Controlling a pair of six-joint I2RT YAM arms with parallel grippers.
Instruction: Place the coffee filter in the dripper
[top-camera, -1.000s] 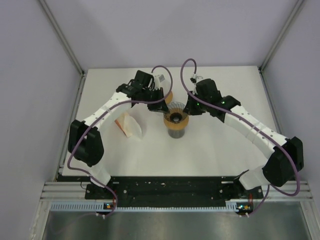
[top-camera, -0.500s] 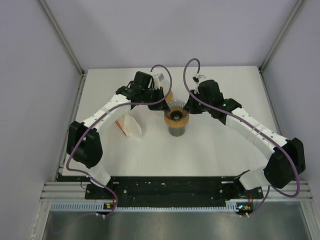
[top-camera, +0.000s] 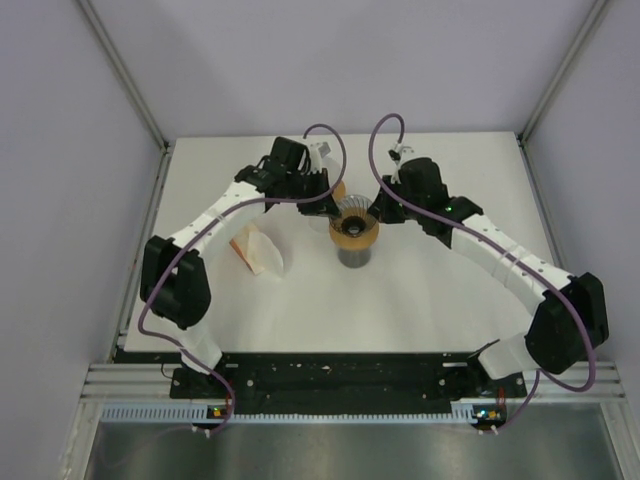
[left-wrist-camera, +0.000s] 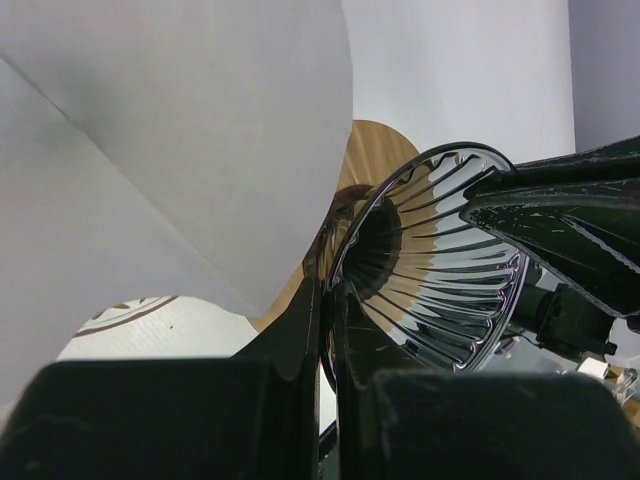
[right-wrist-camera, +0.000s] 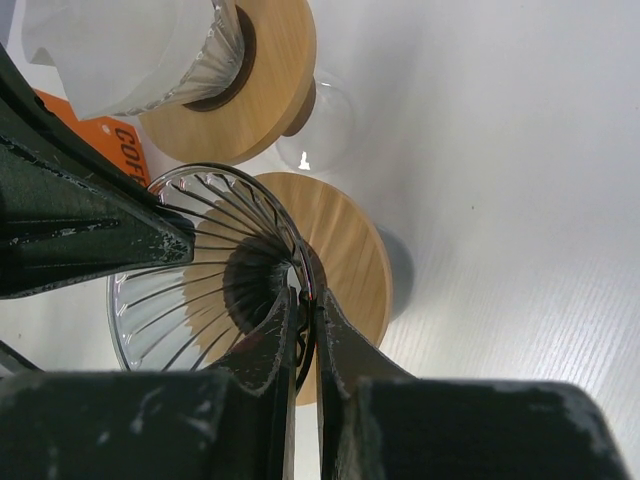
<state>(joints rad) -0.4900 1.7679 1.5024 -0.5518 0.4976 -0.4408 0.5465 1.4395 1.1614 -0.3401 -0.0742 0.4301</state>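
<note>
The glass ribbed dripper (top-camera: 352, 228) with a wooden collar sits on a dark cup (top-camera: 352, 260) at the table's middle. My left gripper (top-camera: 333, 205) is shut on its rim from the far left; in the left wrist view (left-wrist-camera: 328, 290) the fingers pinch the glass edge (left-wrist-camera: 440, 270). My right gripper (top-camera: 378, 210) is shut on the opposite rim, as the right wrist view shows (right-wrist-camera: 303, 290), with the cone (right-wrist-camera: 190, 290) beside it. A white coffee filter (right-wrist-camera: 110, 40) sits in a second glass cone just behind. It fills the upper left of the left wrist view (left-wrist-camera: 180, 130).
The second dripper's wooden collar (right-wrist-camera: 270, 70) and glass handle (right-wrist-camera: 320, 125) lie just behind the first. An orange pack of filters (top-camera: 258, 250) lies on the table to the left. Grey walls and metal rails enclose the white table (top-camera: 440, 300).
Both grippers and the dripper's cone have shifted slightly toward the back. The grips on the rim stay the same.
</note>
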